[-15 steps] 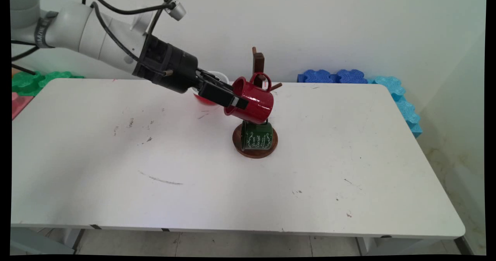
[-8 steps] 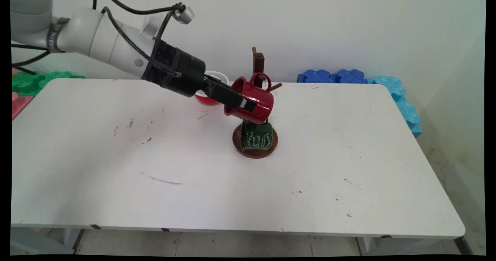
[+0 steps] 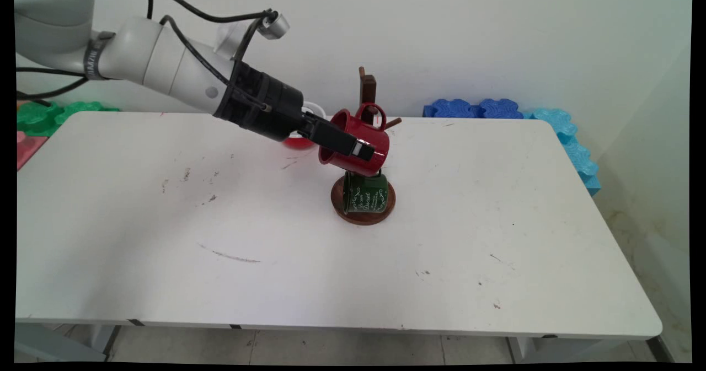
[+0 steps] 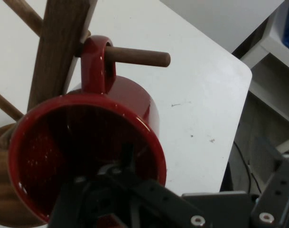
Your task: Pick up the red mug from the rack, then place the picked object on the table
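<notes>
A red mug hangs by its handle on a peg of a wooden mug tree, its mouth tilted toward the arm. My gripper is open and straddles the mug's near wall. One finger reaches inside the mug and the other lies along its outside. Below it a green mug hangs just above the tree's round base.
A red and white bowl sits behind the gripper, partly hidden by it. Blue foam tiles and cyan ones line the far right edge; green ones lie at the far left.
The gripper has slid right, further along the red mug's wall. The mug has stayed in place on its peg.
</notes>
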Robot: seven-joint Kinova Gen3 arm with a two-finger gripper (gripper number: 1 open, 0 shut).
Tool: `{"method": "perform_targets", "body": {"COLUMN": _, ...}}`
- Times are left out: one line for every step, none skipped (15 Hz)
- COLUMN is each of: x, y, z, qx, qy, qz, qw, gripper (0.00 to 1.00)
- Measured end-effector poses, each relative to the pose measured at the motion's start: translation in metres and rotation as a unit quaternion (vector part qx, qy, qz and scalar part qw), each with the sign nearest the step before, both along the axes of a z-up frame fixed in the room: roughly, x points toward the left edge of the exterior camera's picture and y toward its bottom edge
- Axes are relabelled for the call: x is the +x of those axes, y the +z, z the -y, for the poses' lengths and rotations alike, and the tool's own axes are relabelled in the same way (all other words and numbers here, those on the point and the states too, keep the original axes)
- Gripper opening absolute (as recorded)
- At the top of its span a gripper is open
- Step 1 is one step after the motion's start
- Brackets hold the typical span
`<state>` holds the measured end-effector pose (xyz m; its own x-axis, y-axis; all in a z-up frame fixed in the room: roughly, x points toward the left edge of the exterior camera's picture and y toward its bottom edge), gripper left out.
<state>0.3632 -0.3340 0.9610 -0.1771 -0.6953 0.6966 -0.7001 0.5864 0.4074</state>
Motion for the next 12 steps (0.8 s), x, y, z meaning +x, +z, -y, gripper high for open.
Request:
{"method": "perform_targets", "body": {"x": -0.0006, "y": -0.0006, "z": 0.0004, "qx": 0.001, "qy": 0.0, "qz": 0.0, "qw": 1.0, "gripper": 0.0}}
{"method": "perform_targets", "body": {"x": -0.0012, "y": -0.0011, "z": 0.0008, "qx": 0.002, "qy": 0.0, "qz": -0.001, "qw": 1.0, "gripper": 0.0}}
{"method": "perform_targets", "body": {"x": -0.0018, "y": -0.0016, "z": 0.0011, "qx": 0.002, "qy": 0.0, "qz": -0.001, "qw": 1.0, "gripper": 0.0}}
{"method": "perform_targets", "body": {"x": -0.002, "y": -0.002, "z": 0.0013, "qx": 0.002, "qy": 0.0, "qz": 0.0, "qw": 1.0, "gripper": 0.0}}
{"method": "perform_targets", "body": {"x": -0.0022, "y": -0.0022, "z": 0.0016, "qx": 0.002, "qy": 0.0, "qz": 0.0, "qw": 1.0, "gripper": 0.0}}
{"method": "perform_targets", "body": {"x": -0.0025, "y": -0.0025, "z": 0.0018, "qx": 0.002, "qy": 0.0, "qz": 0.0, "qw": 1.0, "gripper": 0.0}}
{"method": "perform_targets", "body": {"x": -0.0028, "y": -0.0028, "z": 0.002, "qx": 0.002, "qy": -0.001, "qz": 0.0, "qw": 1.0, "gripper": 0.0}}
{"method": "perform_targets", "body": {"x": -0.003, "y": -0.003, "z": 0.0023, "qx": 0.002, "qy": -0.001, "qz": 0.001, "qw": 1.0, "gripper": 0.0}}
{"method": "perform_targets", "body": {"x": -0.0031, "y": -0.0032, "z": 0.0022, "qx": 0.002, "qy": -0.001, "qz": 0.001, "qw": 1.0, "gripper": 0.0}}
{"method": "perform_targets", "body": {"x": -0.0033, "y": -0.0034, "z": 0.0025, "qx": 0.002, "qy": -0.001, "qz": 0.001, "qw": 1.0, "gripper": 0.0}}
{"method": "perform_targets", "body": {"x": -0.0037, "y": -0.0036, "z": 0.003, "qx": 0.001, "qy": -0.001, "qz": 0.001, "qw": 1.0, "gripper": 0.0}}
{"method": "perform_targets", "body": {"x": -0.0038, "y": -0.0037, "z": 0.003, "qx": 0.001, "qy": -0.001, "qz": 0.002, "qw": 1.0, "gripper": 0.0}}
